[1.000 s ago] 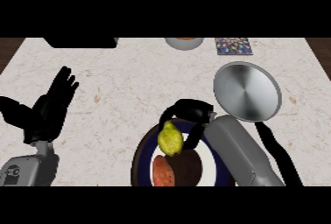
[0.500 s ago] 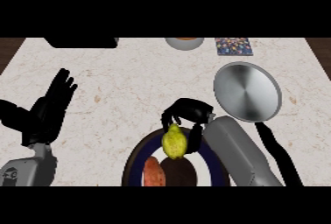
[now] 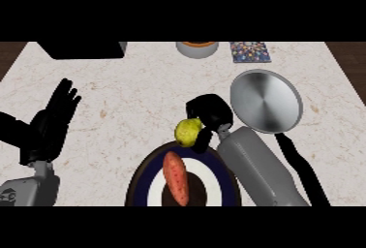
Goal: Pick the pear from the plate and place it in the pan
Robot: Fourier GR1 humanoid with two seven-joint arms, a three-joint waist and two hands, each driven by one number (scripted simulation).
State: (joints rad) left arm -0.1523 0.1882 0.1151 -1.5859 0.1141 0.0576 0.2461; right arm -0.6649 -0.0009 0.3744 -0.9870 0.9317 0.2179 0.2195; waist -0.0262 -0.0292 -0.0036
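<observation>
I am holding the pear (image 3: 188, 131) in my right hand (image 3: 209, 110). My fingers are curling round its top and side. The pear is sitting just past the far rim of the plate (image 3: 146, 169), and I cannot tell if it is touching the rim.

I think the pear is light and hard, with smooth skin that could slip. It is round and fat, so I am guessing the best spot to hold it is around its wide middle. A hard squeeze might bruise it.

The plate is lying at the near edge of the counter (image 3: 143, 87). A long orange sweet potato (image 3: 175, 177) is lying in it. The pan (image 3: 266, 100) is sitting by the right edge, just beside my hand, with nothing in it.

My left hand (image 3: 50, 127) is resting open near the left edge, fingers up.
</observation>
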